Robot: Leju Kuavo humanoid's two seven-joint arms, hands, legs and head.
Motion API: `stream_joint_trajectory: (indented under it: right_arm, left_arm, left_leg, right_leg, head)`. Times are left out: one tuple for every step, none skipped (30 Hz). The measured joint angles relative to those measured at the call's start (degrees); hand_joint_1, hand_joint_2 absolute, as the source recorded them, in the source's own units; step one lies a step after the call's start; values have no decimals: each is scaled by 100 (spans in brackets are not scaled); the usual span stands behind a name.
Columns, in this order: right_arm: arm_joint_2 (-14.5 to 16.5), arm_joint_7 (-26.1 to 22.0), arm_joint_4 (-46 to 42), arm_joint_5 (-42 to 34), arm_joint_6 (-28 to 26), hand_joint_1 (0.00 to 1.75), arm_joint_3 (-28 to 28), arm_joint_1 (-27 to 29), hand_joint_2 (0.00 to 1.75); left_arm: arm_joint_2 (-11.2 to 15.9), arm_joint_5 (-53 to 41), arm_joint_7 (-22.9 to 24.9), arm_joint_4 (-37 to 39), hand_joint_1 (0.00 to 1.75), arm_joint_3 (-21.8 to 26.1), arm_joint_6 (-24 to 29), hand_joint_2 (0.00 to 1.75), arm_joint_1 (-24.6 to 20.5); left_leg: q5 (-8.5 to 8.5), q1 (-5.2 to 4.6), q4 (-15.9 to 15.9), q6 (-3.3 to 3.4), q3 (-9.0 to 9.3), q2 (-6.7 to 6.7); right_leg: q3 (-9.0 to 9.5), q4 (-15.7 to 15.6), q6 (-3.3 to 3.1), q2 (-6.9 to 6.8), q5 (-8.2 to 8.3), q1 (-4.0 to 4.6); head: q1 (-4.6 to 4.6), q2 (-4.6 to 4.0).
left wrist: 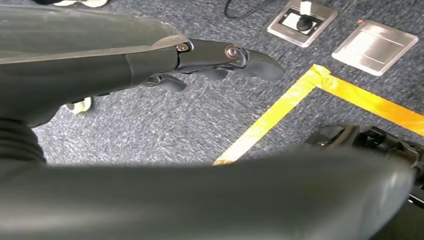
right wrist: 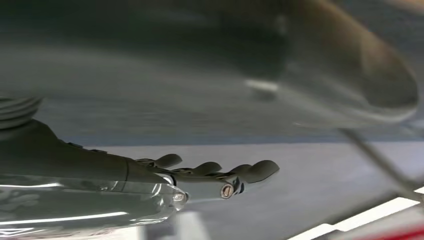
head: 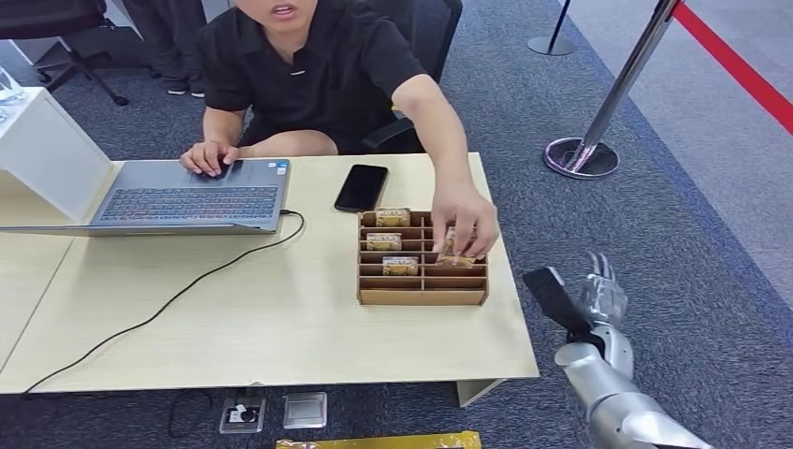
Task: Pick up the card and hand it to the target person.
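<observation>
A cardboard slot box stands at the table's right end and holds several yellow-brown cards. A person seated behind the table reaches in, their hand on a card in the box's right column. My right hand is raised beyond the table's right edge, fingers apart and holding nothing. The right wrist view shows the same hand stretched out flat. My left hand hangs over the grey carpet with straight fingers and nothing in it.
An open laptop lies at the left with the person's other hand on it. A black phone lies behind the box. A black cable crosses the table. A stanchion base stands at the right. Floor sockets and yellow tape mark the carpet.
</observation>
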Motion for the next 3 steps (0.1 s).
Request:
stream_joint_trajectory:
  right_arm:
    - [-62, 196, 190, 61, 7, 0, -192, 89, 0]
    - [-119, 382, 371, 99, 24, 0, -351, 181, 0]
    - [-149, 463, 458, 114, 32, 0, -427, 231, 0]
  left_arm:
    - [0, 1, 1, 1, 0, 8, 8, 0, 0]
    - [0, 1, 2, 3, 0, 13, 11, 0, 0]
    - [0, 0, 2, 3, 0, 14, 13, 0, 0]
  left_leg:
    - [-1, 0, 0, 0, -1, 0]
    - [-1, 0, 0, 0, -1, 0]
    - [-2, 0, -1, 0, -2, 0]
  right_leg:
    - [0, 0, 0, 0, 0, 0]
    - [-1, 0, 0, 1, 0, 0]
    - [-1, 0, 0, 1, 0, 0]
  head:
    - [2, -1]
    - [3, -1]
    - [4, 0]
